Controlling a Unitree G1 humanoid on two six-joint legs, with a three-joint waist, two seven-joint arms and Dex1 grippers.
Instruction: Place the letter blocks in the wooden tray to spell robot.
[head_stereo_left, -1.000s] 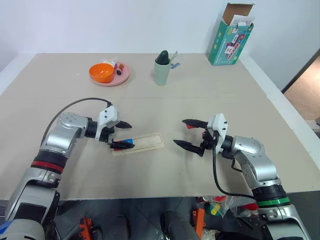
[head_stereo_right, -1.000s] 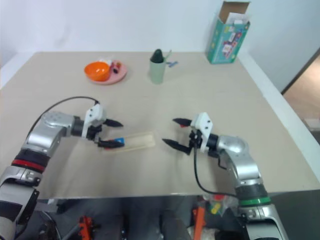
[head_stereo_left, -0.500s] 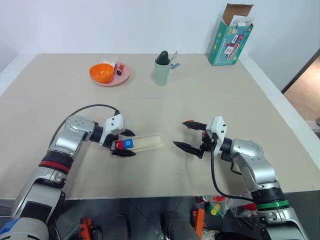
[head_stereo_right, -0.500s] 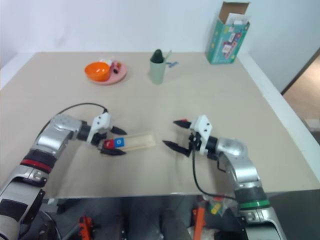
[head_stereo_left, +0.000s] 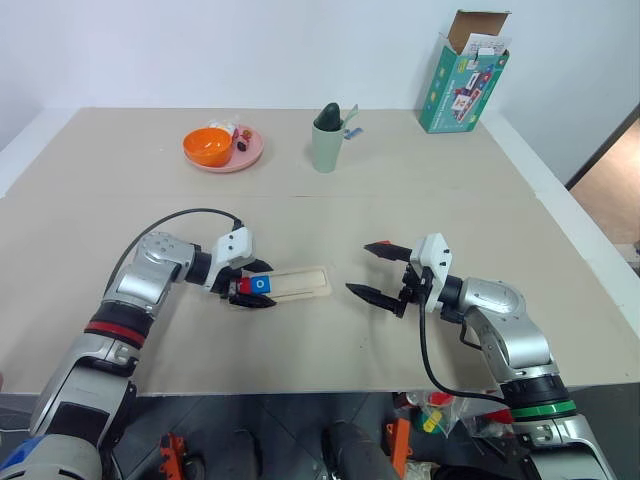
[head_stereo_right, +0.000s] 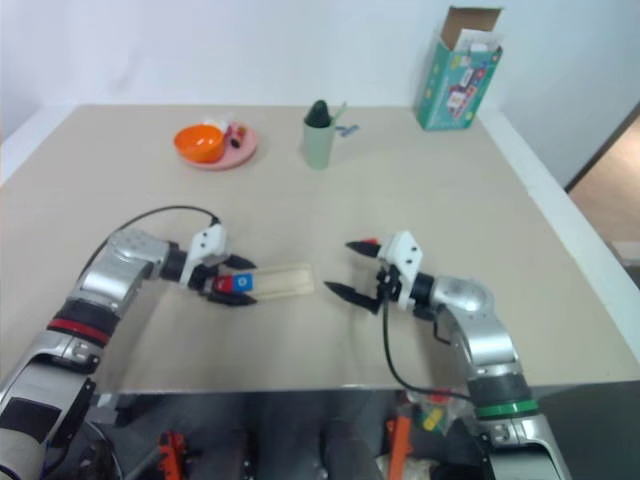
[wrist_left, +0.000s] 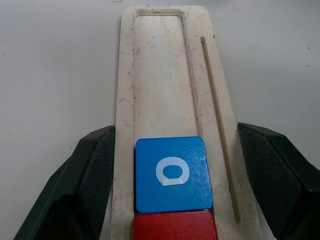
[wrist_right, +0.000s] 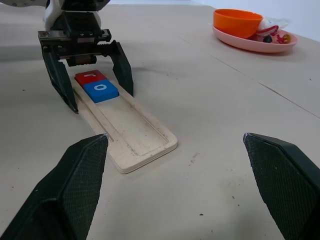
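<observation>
The wooden tray (head_stereo_left: 300, 283) was laid flat near the middle of the beige table (head_stereo_left: 150, 215), its long axis running from 9 to 3 o'clock in the head views. Two letter blocks were seated side by side in its groove at the 9 o'clock end: a red block (wrist_left: 174, 226) outermost, whose letter could not be read, and a blue block (wrist_left: 173, 174) marked with a white "o" touching it on the 3 o'clock side. The rest of the groove was left bare. The left gripper (head_stereo_left: 262, 285) was set over that same end, with its two black fingers (wrist_left: 95, 170) clamped against the tray's long edges, so that the blocks were straddled but not pinched. The right gripper (head_stereo_left: 359, 268) was held at 3 o'clock of the tray, well apart from it, with its fingers spread wide and nothing grasped. A pink plate (head_stereo_left: 250, 155) bearing an orange bowl (head_stereo_left: 207, 146) was seen at 11 o'clock of the tray, a pale green cup (head_stereo_left: 325, 148) at 12 o'clock, and an opened teal cardboard box (head_stereo_left: 462, 85) at 1 o'clock, near the table's far corner.
</observation>
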